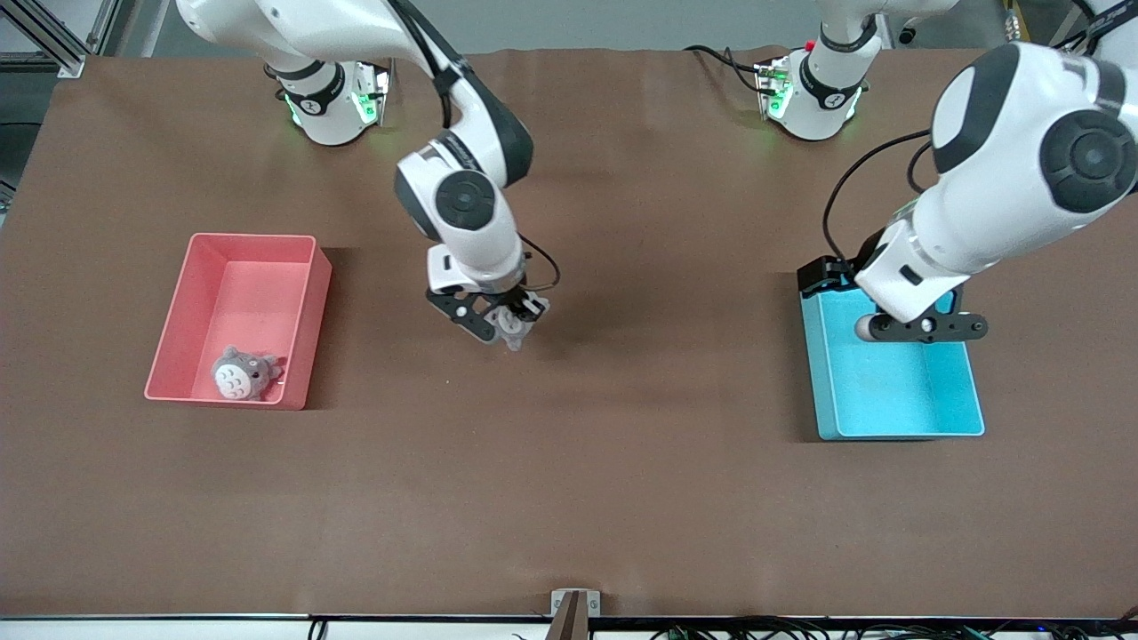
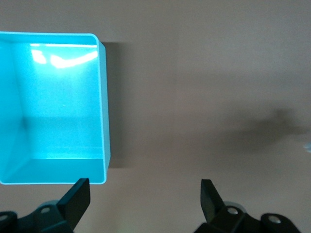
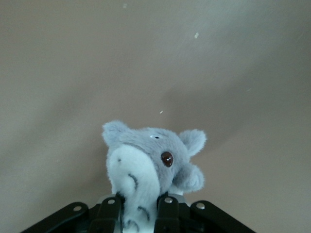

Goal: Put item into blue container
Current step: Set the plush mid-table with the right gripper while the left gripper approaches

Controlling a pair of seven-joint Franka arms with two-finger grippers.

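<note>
A small grey-and-white plush toy [image 3: 146, 165] is clamped between the fingers of my right gripper [image 3: 138, 208]. In the front view the right gripper [image 1: 505, 322] hangs low over the bare brown table near its middle, with the plush toy [image 1: 517, 334] sticking out below it. The blue container [image 1: 889, 391] sits toward the left arm's end of the table with nothing in it. My left gripper [image 1: 925, 327] hovers over the container's end nearest the robots, open with nothing between its fingers. In the left wrist view the left gripper [image 2: 145, 194] is beside a corner of the blue container [image 2: 58, 121].
A pink bin [image 1: 249, 293] of like size stands toward the right arm's end of the table. A second grey plush toy [image 1: 242, 374] lies in its corner nearest the front camera. Brown cloth covers the table between the two bins.
</note>
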